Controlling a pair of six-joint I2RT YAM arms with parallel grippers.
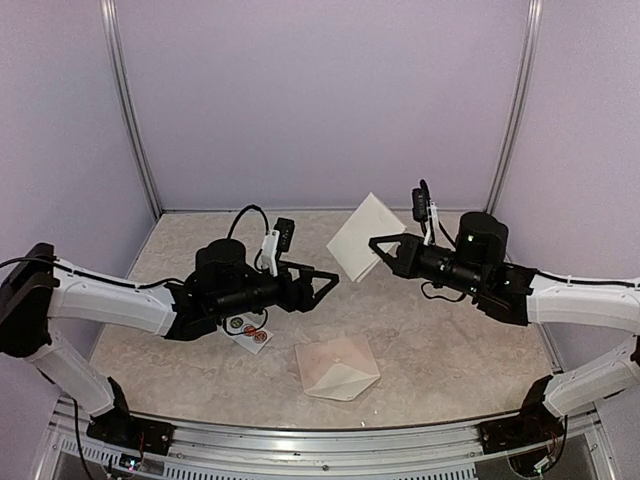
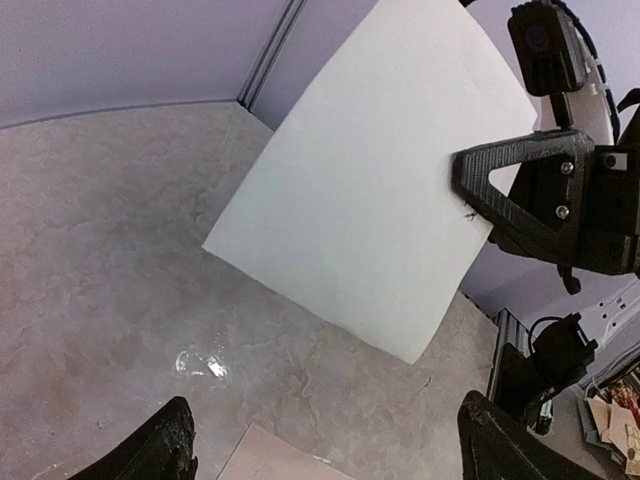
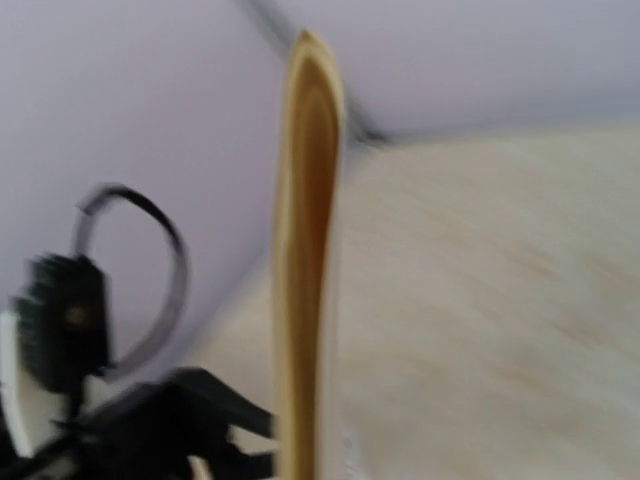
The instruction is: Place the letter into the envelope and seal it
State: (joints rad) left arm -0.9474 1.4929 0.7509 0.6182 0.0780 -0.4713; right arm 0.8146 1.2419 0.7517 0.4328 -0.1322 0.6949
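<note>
A: Two grippers, states, quick.
B: The right gripper (image 1: 376, 246) is pressed together, pinching one edge of the thin rectangular paper letter (image 1: 358, 236). The left gripper (image 1: 322, 282) is spread wide with nothing between its fingers, and it points at the sheet from close by without touching it.
A: Where's the letter?
B: It's held up in the air over the far middle of the table, tilted, with one corner highest. Only the plain white back faces the cameras. In the right wrist view it's edge-on and blurred.
A: Envelope?
B: The small pale cream-pink paper envelope (image 1: 338, 368) lies flat near the front edge, between the two arms and well apart from the letter. Its diagonal fold seams are showing.
A: Any text or labels?
B: There's a small white strip of round stickers (image 1: 250, 333) on the table just below the left arm. The dots are reddish and green, and any print is too small to read.
A: Surface, room?
B: It's a beige marbled tabletop (image 1: 450, 340), with a small glossy glare patch in the left wrist view. Plain lilac walls (image 1: 320, 100) close it in on three sides, there are metal posts (image 1: 130, 120) at the back corners, and an aluminium rail (image 1: 330, 440) runs along the near edge.
</note>
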